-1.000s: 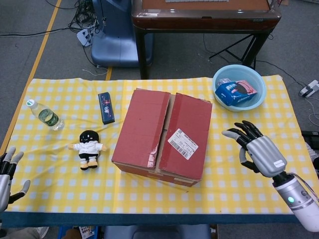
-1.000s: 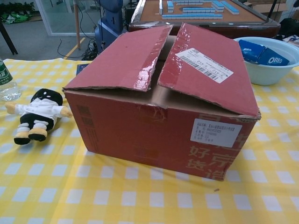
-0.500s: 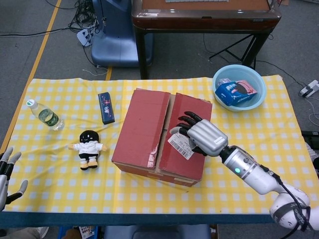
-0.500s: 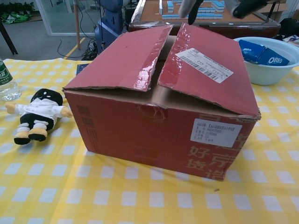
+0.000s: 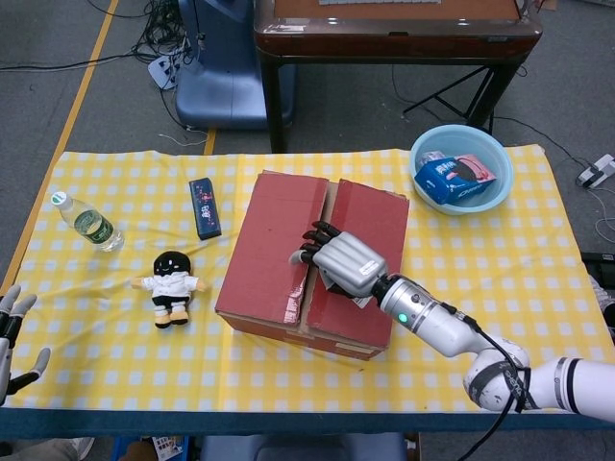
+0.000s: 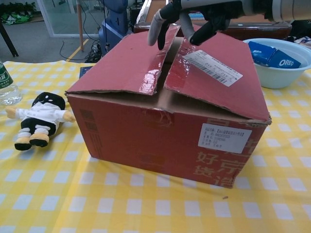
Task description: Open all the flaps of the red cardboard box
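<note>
The red cardboard box [image 5: 274, 245] sits mid-table on the yellow checked cloth, its two top flaps lying nearly flat with a narrow gap between them. My right hand [image 5: 341, 261] is over the box top, fingers curled over that gap. In the chest view the right hand [image 6: 194, 17] hangs above the far end of the box [image 6: 160, 131], with its fingertips [image 6: 156, 29] at the edge of the left flap, holding nothing. My left hand [image 5: 12, 336] hovers off the table's front left corner with its fingers apart and nothing in it.
A plush doll [image 5: 171, 286], a water bottle [image 5: 88, 223] and a small dark box [image 5: 204, 206] lie left of the red box. A blue bowl [image 5: 492, 144] with a snack pack stands at the back right. A wooden table [image 5: 384, 38] is behind.
My right hand has moved left across the box top, from over the label to the gap between the flaps. The left hand has barely shifted.
</note>
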`<action>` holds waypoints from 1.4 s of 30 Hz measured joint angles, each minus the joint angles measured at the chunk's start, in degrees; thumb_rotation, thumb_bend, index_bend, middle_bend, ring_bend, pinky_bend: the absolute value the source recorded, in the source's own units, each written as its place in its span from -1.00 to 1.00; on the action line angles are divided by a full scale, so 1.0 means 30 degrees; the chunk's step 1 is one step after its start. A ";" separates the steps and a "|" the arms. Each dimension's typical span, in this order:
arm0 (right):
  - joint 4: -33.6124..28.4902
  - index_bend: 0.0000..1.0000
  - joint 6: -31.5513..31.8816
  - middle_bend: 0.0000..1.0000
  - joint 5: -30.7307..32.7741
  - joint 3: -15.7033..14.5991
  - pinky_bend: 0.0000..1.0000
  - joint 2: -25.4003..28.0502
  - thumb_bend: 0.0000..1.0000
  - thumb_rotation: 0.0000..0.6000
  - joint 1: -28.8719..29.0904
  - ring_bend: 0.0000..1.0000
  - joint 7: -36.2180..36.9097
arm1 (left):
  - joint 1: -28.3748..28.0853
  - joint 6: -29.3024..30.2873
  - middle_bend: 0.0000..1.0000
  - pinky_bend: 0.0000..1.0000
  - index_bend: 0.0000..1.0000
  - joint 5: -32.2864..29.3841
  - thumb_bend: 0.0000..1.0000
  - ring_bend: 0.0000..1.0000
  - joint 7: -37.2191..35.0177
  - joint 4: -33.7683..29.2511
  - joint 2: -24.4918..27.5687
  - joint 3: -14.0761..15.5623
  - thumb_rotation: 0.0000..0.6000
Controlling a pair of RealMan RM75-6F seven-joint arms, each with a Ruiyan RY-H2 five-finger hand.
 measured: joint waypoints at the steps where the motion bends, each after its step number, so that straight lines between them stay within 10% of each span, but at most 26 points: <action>1: 0.0019 -0.48 0.0003 -0.40 0.0087 -0.0074 -0.90 -0.0052 1.00 1.00 0.0047 -0.75 -0.0035 | 0.0015 0.0010 -1.00 -1.00 -0.78 0.0003 -0.28 -1.00 -0.0031 0.0033 -0.0003 0.0008 1.00; 42: -0.0932 -0.43 0.2155 -0.14 -0.0865 -0.0909 -0.90 0.1994 1.00 1.00 -0.0578 -0.44 0.0662 | -0.0313 -0.0250 -1.00 -1.00 -0.78 -0.0070 -0.28 -1.00 0.0457 -0.0154 -0.0098 -0.0206 1.00</action>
